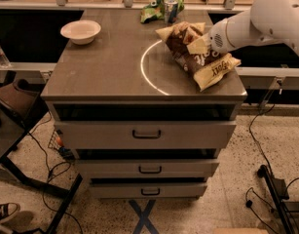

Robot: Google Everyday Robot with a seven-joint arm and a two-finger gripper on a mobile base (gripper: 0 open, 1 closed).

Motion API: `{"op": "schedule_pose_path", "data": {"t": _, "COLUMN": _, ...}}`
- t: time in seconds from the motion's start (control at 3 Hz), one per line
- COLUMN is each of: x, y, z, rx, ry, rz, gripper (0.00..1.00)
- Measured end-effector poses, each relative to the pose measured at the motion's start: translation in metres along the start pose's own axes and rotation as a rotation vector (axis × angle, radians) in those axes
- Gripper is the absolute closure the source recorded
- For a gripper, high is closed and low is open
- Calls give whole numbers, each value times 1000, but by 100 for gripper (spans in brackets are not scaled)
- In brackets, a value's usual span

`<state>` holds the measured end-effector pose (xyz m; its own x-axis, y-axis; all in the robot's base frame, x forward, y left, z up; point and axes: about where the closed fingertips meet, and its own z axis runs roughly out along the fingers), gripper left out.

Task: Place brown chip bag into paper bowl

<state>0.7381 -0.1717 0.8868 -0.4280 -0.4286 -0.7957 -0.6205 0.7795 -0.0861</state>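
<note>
camera view: table point(105, 67) seen from its near side, looking down
brown chip bag point(194, 58): at the right part of the table, tilted, its cream near end close to the right edge; it covers the right side of a white ring point(141, 65) on the top
end effector point(203, 44): against the bag's right side, on a white arm point(266, 18) entering from the right; cannot tell whether clenched or released
paper bowl point(81, 31): upright at the far left corner, well apart from the bag
green snack bag point(156, 11): far edge, near the brown chip bag
drawers point(146, 133): three, stacked below the top
</note>
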Motion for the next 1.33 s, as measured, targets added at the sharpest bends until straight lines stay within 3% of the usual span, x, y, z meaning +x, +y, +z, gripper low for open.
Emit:
{"op": "schedule_pose_path", "data": {"t": 0.33, "x": -5, "y": -1, "z": -1, "rx": -2, "ry": -1, "rz": -4, "gripper": 100}}
{"op": "schedule_pose_path", "data": {"t": 0.67, "x": -58, "y": -1, "z": -41, "rx": 22, "ry": -33, "rz": -40, "gripper": 100}}
{"op": "schedule_pose_path", "data": {"t": 1.0, "x": -101, "y": 19, "z": -75, "rx": 29, "ry": -69, "rz": -74, "gripper": 100}}
{"op": "schedule_pose_path", "data": {"t": 1.33, "x": -140, "y": 66, "z": -80, "rx": -23, "ry": -109, "rz": -128, "gripper": 100}}
